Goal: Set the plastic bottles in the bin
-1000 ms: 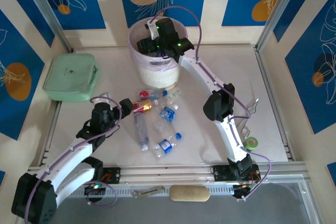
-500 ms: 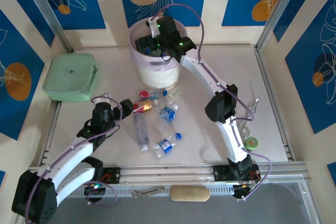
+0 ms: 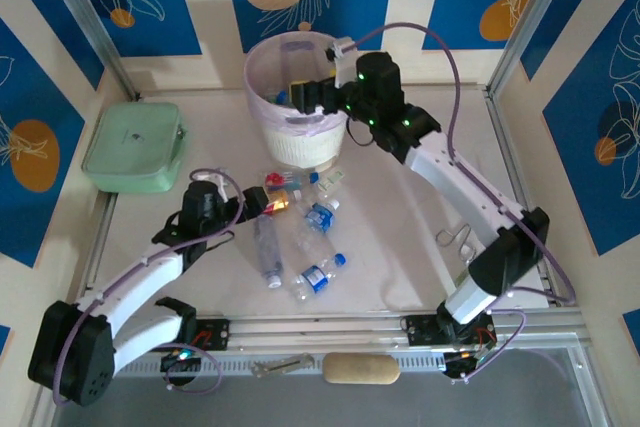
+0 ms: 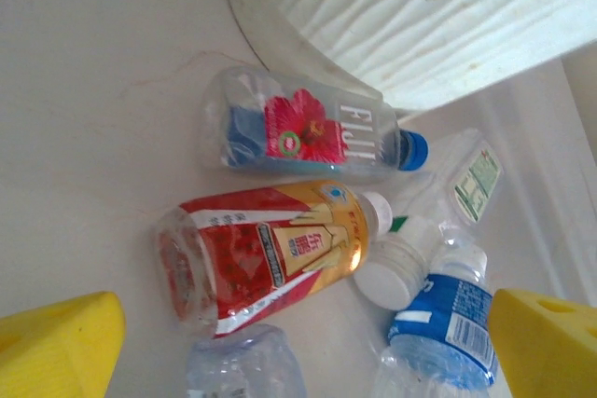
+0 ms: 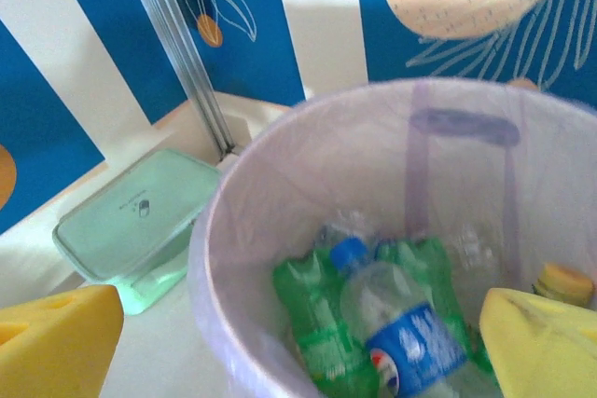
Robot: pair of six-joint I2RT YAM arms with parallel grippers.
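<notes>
Several plastic bottles [image 3: 320, 275] lie loose on the tabletop [image 3: 400, 247] just in front of the bin [image 3: 262, 87], and more are inside it.

Bin: white, ribbed, pink-purple liner. The right wrist view shows green bottles [image 5: 317, 333] at the bottom, a clear blue-labelled bottle [image 5: 401, 337] on top of them, and a yellow cap [image 5: 563, 279] by the liner wall.

Right jaws: spread wide, empty, over the bin's right rim. The bin's mouth sits between the yellow fingers [image 5: 56, 337].

Left jaws: spread wide, low over the tabletop, front-left of the bin. They point at the red-labelled bottle [image 4: 270, 253], which lies on its side between the fingers [image 4: 56, 347] and touches neither.

Crowding around the red one:
- flower-label bottle [image 4: 308, 132] lies between it and the bin's base, just beside it
- white cap [image 4: 392, 267] sits just beside its neck
- blue-label bottle [image 4: 448, 323] is close to the right-hand finger
- clear bottle base [image 4: 244, 365] is just beside it on the side away from the bin

Pale-green box [image 3: 135, 145] sits left of the bin, well apart from the bottles. Bent wire [image 3: 458, 239] lies front-right of the bin, near the right arm [image 3: 470, 192].
</notes>
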